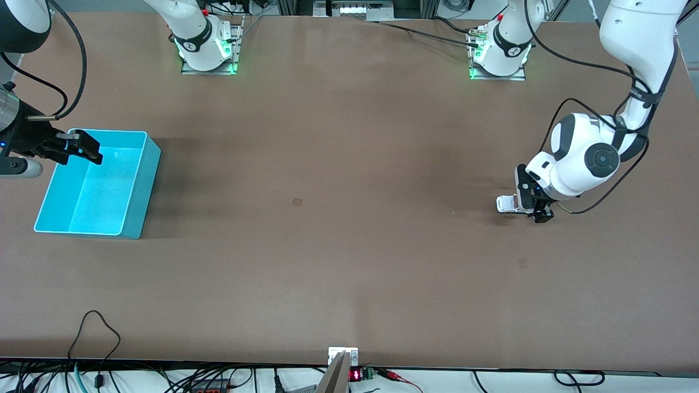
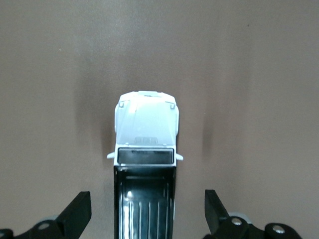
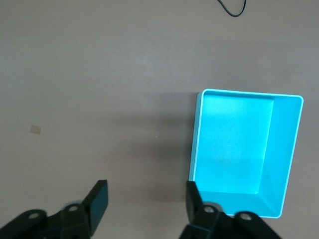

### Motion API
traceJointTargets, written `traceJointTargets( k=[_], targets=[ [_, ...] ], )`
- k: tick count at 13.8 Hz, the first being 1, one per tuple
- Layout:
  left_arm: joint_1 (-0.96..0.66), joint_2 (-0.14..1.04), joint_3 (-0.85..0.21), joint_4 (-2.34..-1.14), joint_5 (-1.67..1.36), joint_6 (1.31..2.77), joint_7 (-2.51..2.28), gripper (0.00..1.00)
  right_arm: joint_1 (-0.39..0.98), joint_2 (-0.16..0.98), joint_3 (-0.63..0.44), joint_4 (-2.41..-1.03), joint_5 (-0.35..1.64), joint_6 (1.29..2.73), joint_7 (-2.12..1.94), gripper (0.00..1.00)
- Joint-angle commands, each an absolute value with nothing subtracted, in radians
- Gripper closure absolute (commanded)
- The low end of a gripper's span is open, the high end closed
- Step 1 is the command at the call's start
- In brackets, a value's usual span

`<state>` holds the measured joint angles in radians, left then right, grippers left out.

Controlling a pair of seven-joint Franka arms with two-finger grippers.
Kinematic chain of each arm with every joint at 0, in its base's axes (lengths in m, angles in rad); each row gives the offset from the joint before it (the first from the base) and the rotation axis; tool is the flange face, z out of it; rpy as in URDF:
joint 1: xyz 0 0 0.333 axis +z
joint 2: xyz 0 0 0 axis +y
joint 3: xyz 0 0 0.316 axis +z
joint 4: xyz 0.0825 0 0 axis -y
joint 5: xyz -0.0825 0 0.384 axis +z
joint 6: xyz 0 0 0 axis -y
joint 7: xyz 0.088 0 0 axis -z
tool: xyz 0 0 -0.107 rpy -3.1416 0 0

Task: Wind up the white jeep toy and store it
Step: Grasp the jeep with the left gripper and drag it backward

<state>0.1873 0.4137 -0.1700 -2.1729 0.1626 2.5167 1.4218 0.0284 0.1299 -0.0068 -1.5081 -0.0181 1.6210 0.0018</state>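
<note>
a robotics lab, not a home or shop. two white arms are bolted on metal base plates (image 1: pixel 209 66) with green status lights, at one edge of a bare brown table (image 1: pixel 338 229). loose black cables (image 1: pixel 93 333) trail along the near edge (beside a small red digit display (image 1: pixel 355 375)), and the table bears little.
</note>
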Motion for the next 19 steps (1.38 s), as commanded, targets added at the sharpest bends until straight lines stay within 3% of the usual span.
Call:
traceJointTargets(
  k=[1, 2, 3, 4, 7, 13, 19],
  targets=[
    [0.193, 0.419, -0.176, -2.163, 0.184, 2.523, 1.437, 0.34, 0.014, 0.107, 0.009, -1.526, -0.002, 1.615, 0.002, 0.0],
    [0.193, 0.416, -0.176, -2.163, 0.184, 2.523, 1.44, 0.57, 0.014, 0.107, 0.009, -1.526, -0.002, 1.617, -0.005, 0.0],
    [0.195, 0.413, -0.176, -2.161, 0.184, 2.522, 1.463, 0.71, 0.012, 0.107, 0.009, -1.526, -0.002, 1.617, -0.006, 0.0],
    [0.196, 0.41, -0.178, -2.16, 0.184, 2.522, 1.492, 0.76, 0.012, 0.106, 0.009, -1.528, -0.003, 1.617, -0.008, 0.0],
    [0.195, 0.41, -0.178, -2.157, 0.184, 2.522, 1.502, 0.83, 0.014, 0.103, 0.009, -1.531, -0.003, 1.617, -0.008, 0.0],
    [0.216, 0.428, -0.176, -2.152, 0.183, 2.511, 1.534, 0.84, 0.015, 0.1, 0.008, -1.531, -0.006, 1.618, -0.006, 0.0],
    [0.368, 0.446, -0.169, -2.145, 0.183, 2.514, 1.661, 0.83, 0.028, 0.092, 0.011, -1.528, -0.008, 1.635, 0.02, 0.0]
  ],
)
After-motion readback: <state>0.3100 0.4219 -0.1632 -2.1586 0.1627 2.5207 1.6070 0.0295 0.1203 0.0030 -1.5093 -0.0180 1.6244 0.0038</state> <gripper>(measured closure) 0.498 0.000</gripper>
